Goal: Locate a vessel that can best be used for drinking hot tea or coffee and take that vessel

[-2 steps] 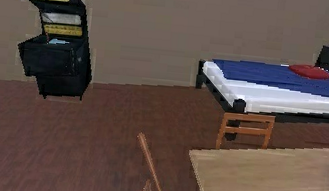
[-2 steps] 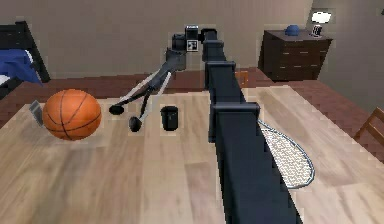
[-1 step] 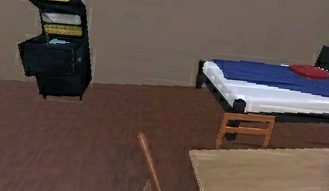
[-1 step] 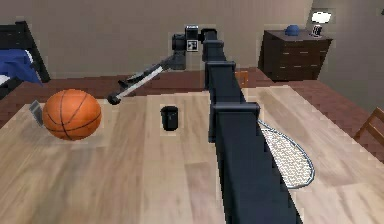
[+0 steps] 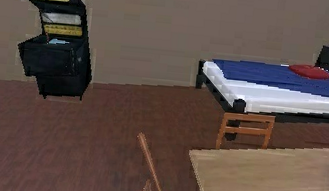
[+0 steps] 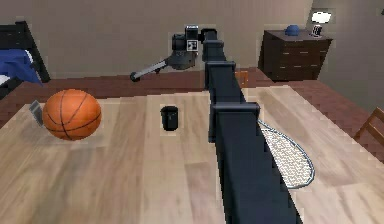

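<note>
The cup point(image 6: 172, 118) is a small dark cylinder, upright on the table point(image 6: 120, 170), about mid-table and just left of the arm point(image 6: 235, 130). We can't make out a handle. The gripper point(image 6: 140, 73) hangs farther out than the cup, past the table's far edge, with only bare wall and floor behind its tip, so we judge that it holds nothing. We cannot tell how wide the fingers are set.

Main risk, as we see it: the arm reaches well beyond the cup, so the gripper has to come back and down. If the height is misjudged on the way in, the fingers could clip the rim and tip the cup.

Second risk: the arm runs close beside the cup, so any base turn or drive could sweep it sideways.

The ball point(image 6: 72, 113) sits near the cup on the left. A nudged cup or a stray finger could set it rolling.

The racket point(image 6: 288, 158) lies on the arm's other side and is less of a worry.

The dresser point(image 6: 295, 58) stands well apart and plays no part in the risk.
</note>
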Motion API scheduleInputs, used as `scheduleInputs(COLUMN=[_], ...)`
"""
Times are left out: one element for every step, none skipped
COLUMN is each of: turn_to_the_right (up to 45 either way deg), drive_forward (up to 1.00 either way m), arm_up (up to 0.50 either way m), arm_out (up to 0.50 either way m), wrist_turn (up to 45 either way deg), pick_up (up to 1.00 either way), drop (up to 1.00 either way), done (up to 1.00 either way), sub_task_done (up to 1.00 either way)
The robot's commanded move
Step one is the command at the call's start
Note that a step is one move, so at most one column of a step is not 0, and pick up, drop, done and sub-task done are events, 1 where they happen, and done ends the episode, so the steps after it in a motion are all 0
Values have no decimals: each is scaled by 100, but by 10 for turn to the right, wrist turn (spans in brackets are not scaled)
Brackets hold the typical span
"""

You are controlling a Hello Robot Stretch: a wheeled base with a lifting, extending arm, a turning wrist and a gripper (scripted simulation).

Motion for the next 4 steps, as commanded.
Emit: scheduleInputs(turn_to_the_right=[0, 0, 0, 0], drive_forward=[0, 0, 0, 0], arm_up=[0, -28, 0, 10], arm_out=[0, 0, 0, 0], wrist_turn=[210, 0, 0, 0], pick_up=[0, 0, 100, 0], drop=[0, 0, 0, 0], done=[0, 0, 0, 0], sub_task_done=[0, 0, 0, 0])
